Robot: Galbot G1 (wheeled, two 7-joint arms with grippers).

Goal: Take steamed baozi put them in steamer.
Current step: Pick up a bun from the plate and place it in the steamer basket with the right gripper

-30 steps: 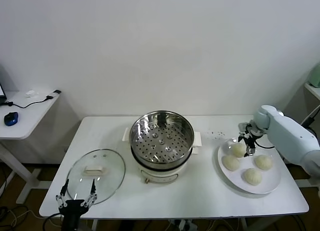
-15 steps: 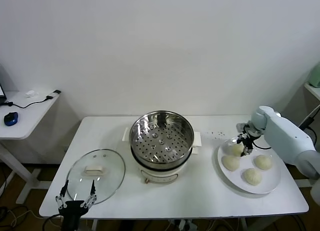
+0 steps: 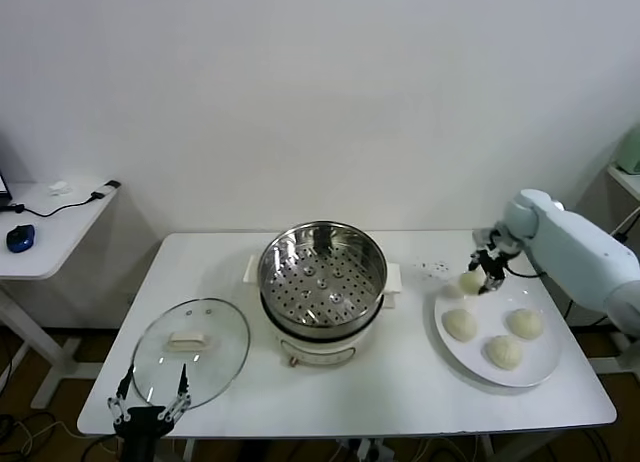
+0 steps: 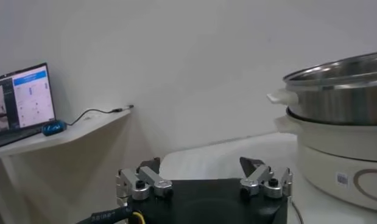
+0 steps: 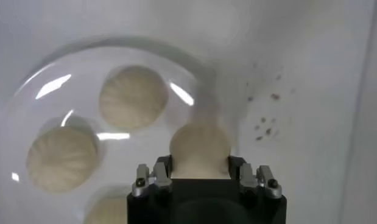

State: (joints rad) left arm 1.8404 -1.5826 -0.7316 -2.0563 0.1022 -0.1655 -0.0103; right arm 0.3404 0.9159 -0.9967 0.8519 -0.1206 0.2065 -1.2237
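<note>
We have just lifted 1 baozi (image 3: 470, 281) clear of the plate (image 3: 535, 363), right tool (image 3: 487, 276) clamped on it, the steamer (image 3: 323, 273) well to the left, left tool (image 3: 148, 412) idle, spread open.

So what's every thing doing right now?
Right gripper: shut on one baozi, lifted off the plate.
Other three baozi: on the plate.
Steamer: open, no buns inside.
Glass lid: off, flat on the table.
Left gripper: open, idle by the table's front edge.

head: high, looking down over white surface (image 3: 400, 382) | left wrist: low, level, near round steel steamer (image 4: 337, 82) | right wrist: close above flat white plate (image 5: 48, 91); both shared with head
</note>
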